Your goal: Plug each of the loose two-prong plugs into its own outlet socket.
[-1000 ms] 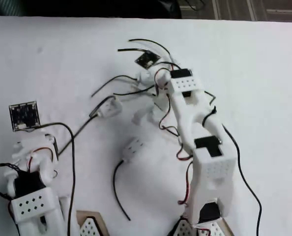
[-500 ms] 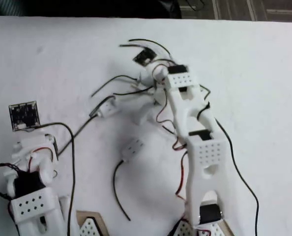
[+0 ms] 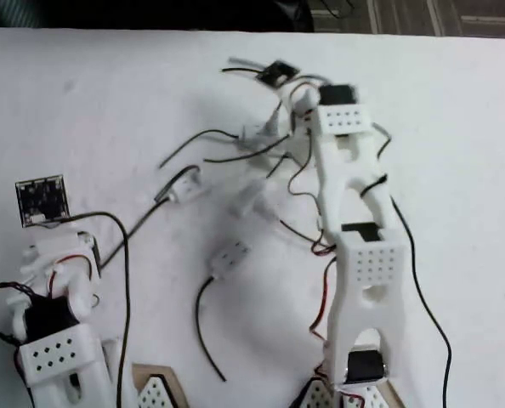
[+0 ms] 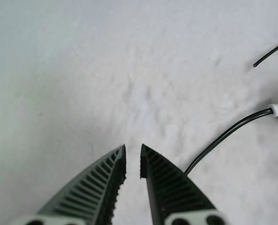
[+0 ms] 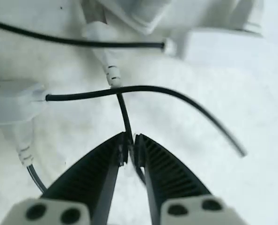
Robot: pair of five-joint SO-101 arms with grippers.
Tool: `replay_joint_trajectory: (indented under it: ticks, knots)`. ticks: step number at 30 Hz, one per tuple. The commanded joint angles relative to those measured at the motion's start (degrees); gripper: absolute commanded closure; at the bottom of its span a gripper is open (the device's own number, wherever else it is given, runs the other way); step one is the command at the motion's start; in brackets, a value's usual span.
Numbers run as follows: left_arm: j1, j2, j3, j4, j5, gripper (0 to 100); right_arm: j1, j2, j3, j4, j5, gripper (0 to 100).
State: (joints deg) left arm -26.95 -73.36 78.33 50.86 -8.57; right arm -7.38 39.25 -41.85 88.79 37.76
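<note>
Two SO-101 arms at a white table (image 3: 456, 127). Held the right gripper (image 5: 131, 140) out at the far middle, amid a tangle of white two-prong plugs and black cords. Clamped its jaws on a thin black cord (image 5: 122, 110), likely to drag its plug toward a white block (image 5: 214, 42) just beyond, perhaps an outlet socket. Left one outlet socket (image 3: 231, 255) well apart, nearer the arm bases. Parked the left gripper (image 4: 133, 149) low over bare table, jaws all but closed on nothing, probably awaiting its turn
</note>
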Motion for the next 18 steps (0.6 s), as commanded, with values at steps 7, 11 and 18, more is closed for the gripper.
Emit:
replay_joint_trajectory:
  ticks: [7,11,18]
  knots:
    - [-0.2,-0.6,-0.3,-1.0,-0.5,92,10.0,-13.1,-4.3,9.3,0.4,98.1]
    - [-0.2,-0.6,-0.3,-1.0,-0.5,92,14.0,-15.0,-4.0,9.5,0.4,98.1]
    - [-0.2,-0.6,-0.3,-1.0,-0.5,92,10.2,-15.5,6.9,9.5,0.4,90.6]
